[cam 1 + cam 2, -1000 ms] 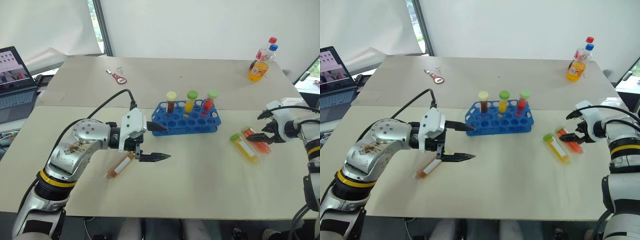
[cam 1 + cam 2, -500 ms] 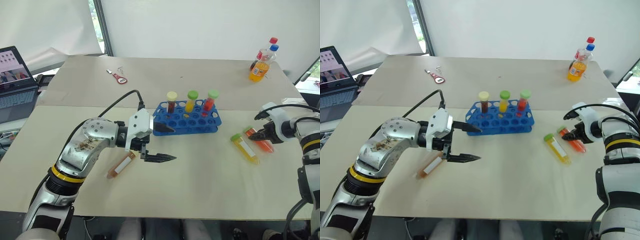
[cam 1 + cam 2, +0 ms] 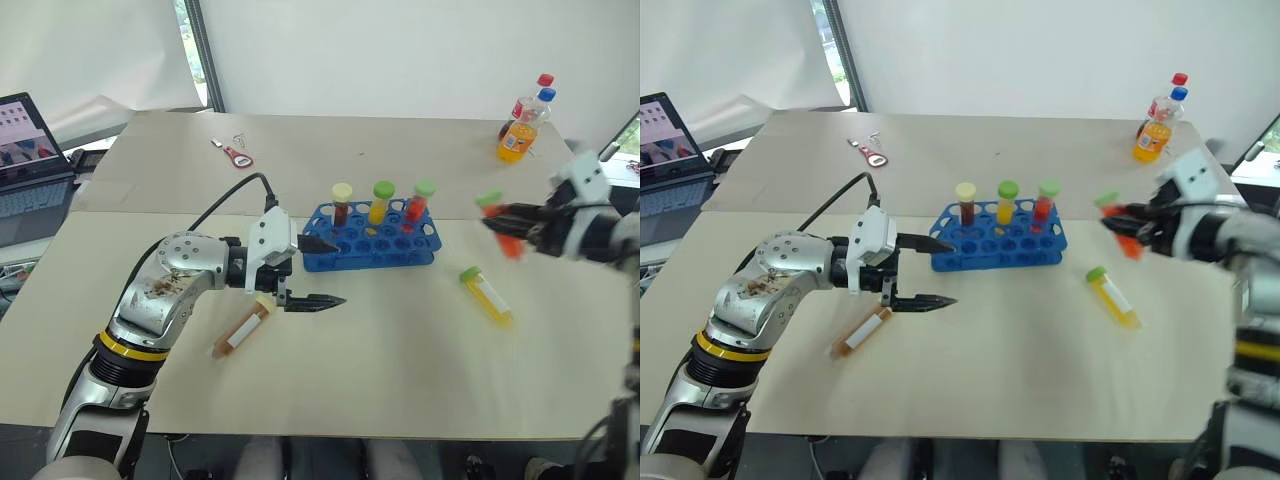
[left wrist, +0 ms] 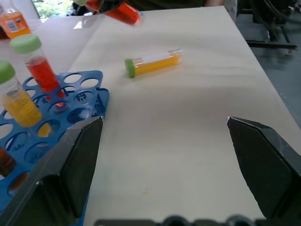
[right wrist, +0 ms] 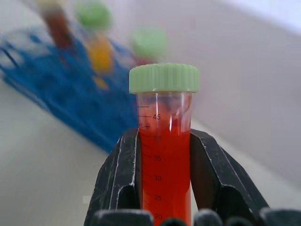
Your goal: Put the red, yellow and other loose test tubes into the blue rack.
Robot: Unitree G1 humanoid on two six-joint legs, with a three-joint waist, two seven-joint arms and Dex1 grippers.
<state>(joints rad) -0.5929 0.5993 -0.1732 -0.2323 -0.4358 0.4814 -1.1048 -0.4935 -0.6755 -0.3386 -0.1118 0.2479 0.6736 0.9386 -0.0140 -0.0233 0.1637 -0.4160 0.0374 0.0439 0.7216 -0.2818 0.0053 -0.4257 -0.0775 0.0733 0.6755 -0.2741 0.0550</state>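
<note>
The blue rack (image 3: 372, 258) stands mid-table with three capped test tubes upright in its back row: brown, yellow and red. My right gripper (image 3: 512, 230) is shut on a red test tube (image 5: 164, 160) with a green cap, held in the air to the right of the rack. A yellow test tube (image 3: 488, 296) lies on the table below it. My left gripper (image 3: 336, 274) is open beside the rack's left end, nothing between its fingers. A brown test tube (image 3: 240, 331) lies on the table just under that arm.
A laptop (image 3: 30, 150) sits at the table's far left edge. Drink bottles (image 3: 522, 125) stand at the back right. A small red-handled tool (image 3: 236, 155) lies at the back left. Bare tabletop spreads in front of the rack.
My right gripper shut on the red tube that lay beside the yellow one and lifted it up and toward the rack. The left gripper has stayed open and almost still.
</note>
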